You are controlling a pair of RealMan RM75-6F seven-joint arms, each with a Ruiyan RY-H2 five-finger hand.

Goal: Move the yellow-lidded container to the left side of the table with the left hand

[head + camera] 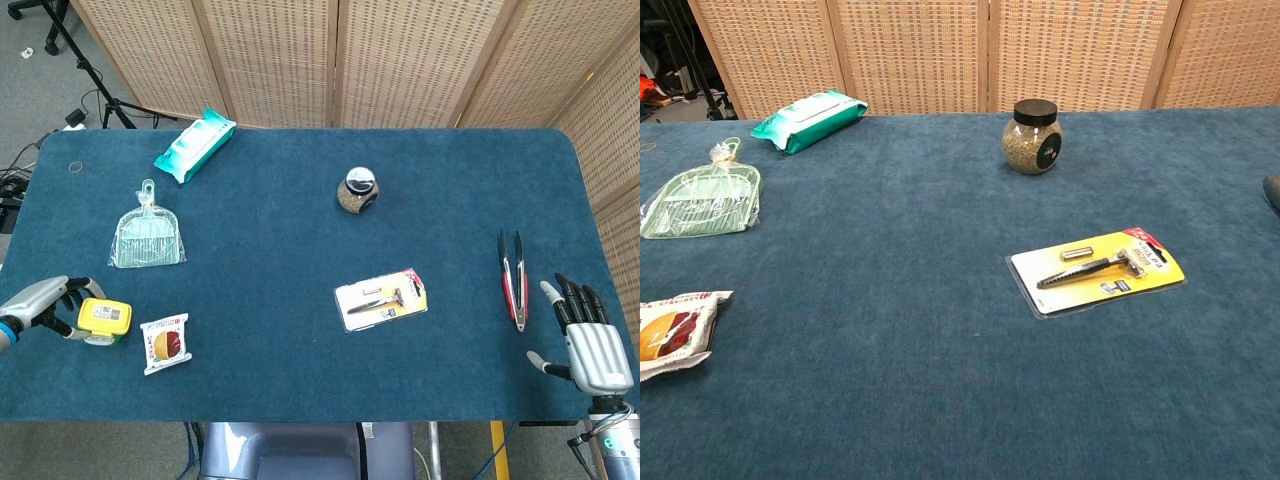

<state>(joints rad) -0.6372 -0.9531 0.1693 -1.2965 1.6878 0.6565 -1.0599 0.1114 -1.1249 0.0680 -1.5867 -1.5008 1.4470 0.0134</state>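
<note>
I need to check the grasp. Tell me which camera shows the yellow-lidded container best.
The head view: the yellow-lidded container sits near the table's left edge, with the left robot hand around it. The chest view does not show it at all; its frame ends short of it.

The head view looks steeply down from high above the near edge, taking in the whole blue bench (300, 230) and the wicker screens (340, 60) behind. The chest view sits low and close, facing those screens across the bench. Both share the spice jar (357, 190) and razor pack (1096, 270).
</note>
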